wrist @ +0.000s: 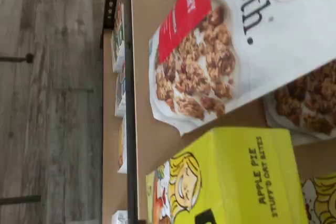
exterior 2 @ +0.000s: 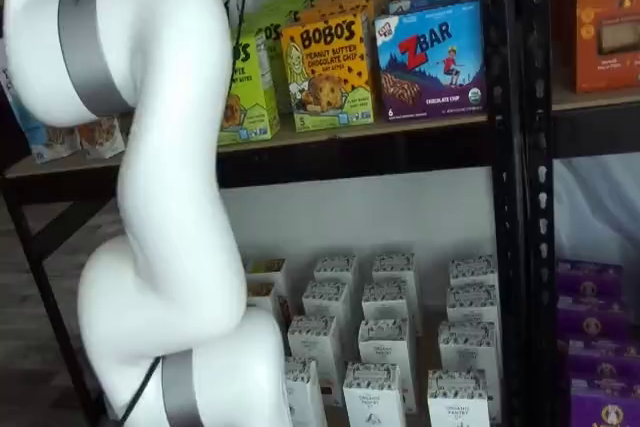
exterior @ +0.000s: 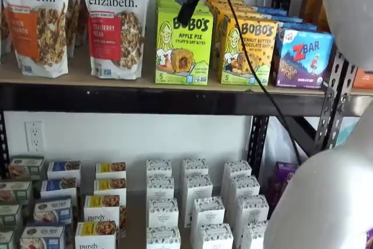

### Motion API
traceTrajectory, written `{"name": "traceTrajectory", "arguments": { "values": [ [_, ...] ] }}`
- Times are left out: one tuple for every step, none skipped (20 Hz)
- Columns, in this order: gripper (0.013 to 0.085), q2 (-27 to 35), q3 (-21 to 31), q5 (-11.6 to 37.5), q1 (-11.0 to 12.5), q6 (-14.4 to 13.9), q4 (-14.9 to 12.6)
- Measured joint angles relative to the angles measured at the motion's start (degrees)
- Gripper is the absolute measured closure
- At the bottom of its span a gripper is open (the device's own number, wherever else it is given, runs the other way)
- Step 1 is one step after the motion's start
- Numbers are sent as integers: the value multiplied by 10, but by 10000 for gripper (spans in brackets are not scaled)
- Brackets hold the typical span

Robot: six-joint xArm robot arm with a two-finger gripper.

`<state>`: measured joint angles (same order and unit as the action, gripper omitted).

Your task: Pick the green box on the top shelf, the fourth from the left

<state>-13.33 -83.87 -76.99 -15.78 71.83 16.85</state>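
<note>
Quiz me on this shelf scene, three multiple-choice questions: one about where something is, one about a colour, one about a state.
1. The green box stands between:
A. two white cartons
B. the red-labelled granola bag and the yellow-orange Bobo's box
C. two purple boxes

2. The ZBar box is mainly:
A. blue
B. pink
C. black

3. The green box is:
A. lying flat on its face
B. lifted clear of the deck
C. standing upright on the top shelf

Answers:
1. B, as in a shelf view the bag is on one side of it and the Bobo's box on the other.
2. A, as its front is blue in both shelf views.
3. C, as its base rests on the tan deck with its front facing out.
</note>
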Motion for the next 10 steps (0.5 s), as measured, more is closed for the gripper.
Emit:
{"name": "traceTrajectory", "arguments": {
  "values": [
    [130, 4, -4, -4, 2, 2, -2],
    [130, 10, -11, -12, 3, 4, -5],
    [130, 15, -17, -20, 5, 6, -8],
    [130, 20, -21, -25, 6, 7, -11],
    [130, 22, -24, -28, 6, 8, -13],
    [130, 26, -27, -31, 7, 10, -16],
    [130, 29, -30, -36, 8, 11, -18],
    [130, 34, -35, -43, 9, 12, -20],
    [130, 38, -40, -48, 10, 13, -22],
    [130, 43, -47, -57, 11, 14, -25]
  ]
}}
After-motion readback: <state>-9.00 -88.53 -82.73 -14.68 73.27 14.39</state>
